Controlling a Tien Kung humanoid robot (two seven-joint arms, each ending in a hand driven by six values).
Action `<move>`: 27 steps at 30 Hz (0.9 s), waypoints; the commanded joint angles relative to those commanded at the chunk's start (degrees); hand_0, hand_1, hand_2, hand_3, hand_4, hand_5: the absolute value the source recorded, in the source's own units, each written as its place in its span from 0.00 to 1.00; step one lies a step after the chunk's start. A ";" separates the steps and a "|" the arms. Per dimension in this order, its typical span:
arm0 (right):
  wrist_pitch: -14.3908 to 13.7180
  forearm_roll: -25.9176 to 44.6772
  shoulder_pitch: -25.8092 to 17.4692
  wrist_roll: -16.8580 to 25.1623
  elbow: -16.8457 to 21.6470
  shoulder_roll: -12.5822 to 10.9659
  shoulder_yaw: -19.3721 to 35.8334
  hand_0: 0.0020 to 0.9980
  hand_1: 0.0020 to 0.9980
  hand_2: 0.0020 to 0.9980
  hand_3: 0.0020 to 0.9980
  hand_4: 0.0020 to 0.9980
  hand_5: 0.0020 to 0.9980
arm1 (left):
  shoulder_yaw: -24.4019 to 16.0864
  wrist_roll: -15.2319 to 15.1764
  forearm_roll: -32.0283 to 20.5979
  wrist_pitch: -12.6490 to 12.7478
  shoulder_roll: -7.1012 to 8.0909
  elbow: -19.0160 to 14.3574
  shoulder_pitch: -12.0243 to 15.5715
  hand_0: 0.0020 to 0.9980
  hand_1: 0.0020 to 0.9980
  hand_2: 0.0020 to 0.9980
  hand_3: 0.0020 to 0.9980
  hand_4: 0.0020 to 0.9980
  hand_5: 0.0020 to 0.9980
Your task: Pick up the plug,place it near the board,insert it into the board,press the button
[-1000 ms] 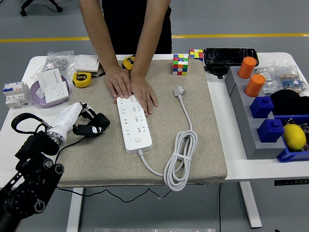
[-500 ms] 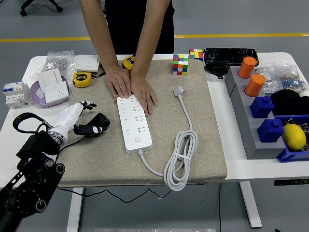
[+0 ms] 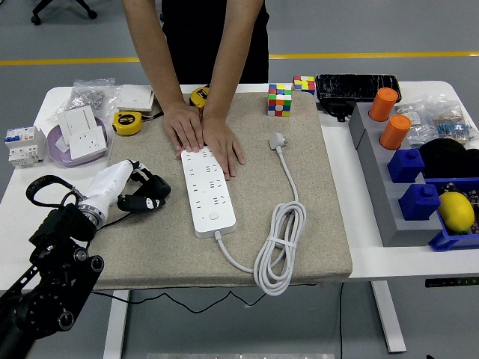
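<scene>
A white power strip lies on the beige mat, its button near the front end. A person's two hands press flat on the strip's far end. My left hand, white with black fingers, is at the mat's left edge. Its fingers curl over a black plug that sits low on the mat, a little left of the strip. The strip's own white cord lies coiled to the right, ending in a white plug. My right hand is out of view.
Two yellow tape measures, a purple plate with white sockets and a circuit breaker lie at the left. Rubik's cubes and a black case are at the back. A grey rack holds orange cylinders and blue blocks at the right, with a lemon in a blue bin beside it.
My left hand has shifted slightly right. Its fingers were spread above the plug half a second ago and now curl over it. The person's hands have not moved.
</scene>
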 joint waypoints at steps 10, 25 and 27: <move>-0.03 0.05 0.11 -0.04 0.00 -0.24 -0.09 0.87 0.77 0.76 0.79 1.00 0.87 | 7.51 -0.65 0.00 0.13 5.54 0.65 -3.22 0.48 0.46 0.43 0.51 0.59 0.00; -0.07 0.07 0.50 -0.12 0.00 -0.51 0.25 0.87 0.77 0.76 0.80 1.00 0.87 | 20.02 -1.84 0.00 1.15 13.68 -4.69 -7.90 0.48 0.47 0.43 0.51 0.56 0.00; -0.09 0.29 0.60 -0.06 0.00 -0.55 0.06 0.87 0.77 0.76 0.79 1.00 0.87 | 20.95 -2.01 0.00 1.31 14.11 -5.92 -8.39 0.48 0.47 0.43 0.50 0.55 0.00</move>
